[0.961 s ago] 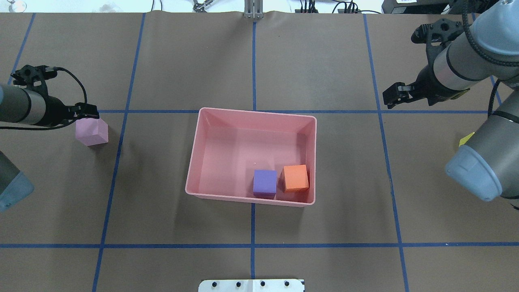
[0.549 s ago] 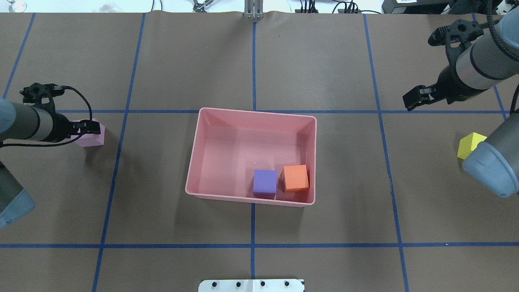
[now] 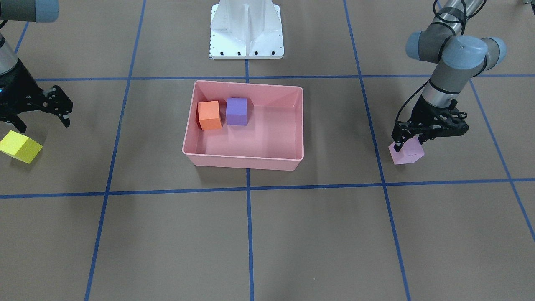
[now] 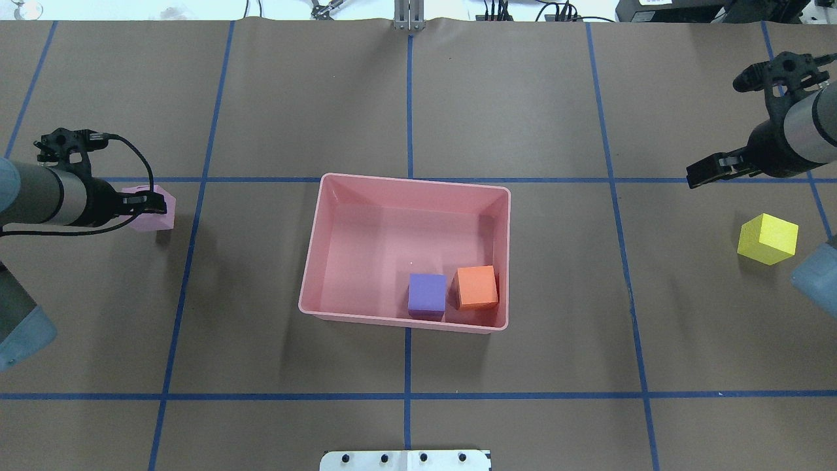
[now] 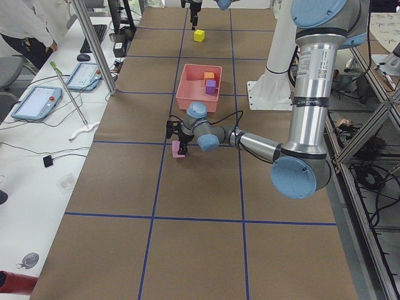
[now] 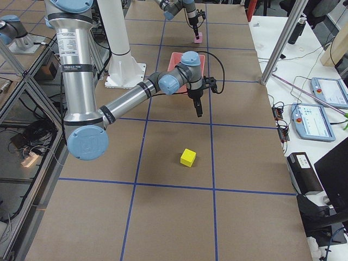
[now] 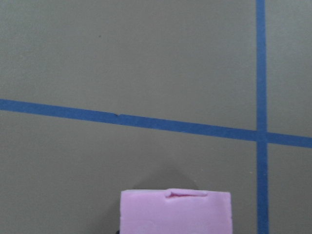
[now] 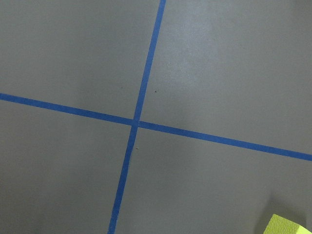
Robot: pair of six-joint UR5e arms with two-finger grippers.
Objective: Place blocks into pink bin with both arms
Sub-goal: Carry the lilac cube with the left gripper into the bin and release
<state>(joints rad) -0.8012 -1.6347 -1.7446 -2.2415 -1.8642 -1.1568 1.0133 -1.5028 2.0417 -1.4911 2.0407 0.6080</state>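
Observation:
The pink bin [image 4: 405,179] sits mid-table and holds the purple block [image 4: 427,293] and the orange block [image 4: 477,286] side by side at its near right. My left gripper [image 4: 145,207] is low over the pink-lilac block [image 4: 160,216], fingers closed on it. The block rests on the paper at the far left [image 3: 406,153] and fills the bottom of the left wrist view [image 7: 175,212]. My right gripper [image 3: 44,124] is open and empty. It hovers beside the yellow block [image 4: 768,239], which lies free at the far right [image 3: 20,146].
The white robot base [image 3: 246,29] stands at the table's near middle edge. Blue tape lines [image 4: 408,98] grid the brown paper. A desk with tablets [image 5: 37,100] runs along the far side of the table.
My left gripper has come down onto the pink-lilac block, which shifted slightly. My right arm has swung to the right, away from the bin, uncovering the yellow block.

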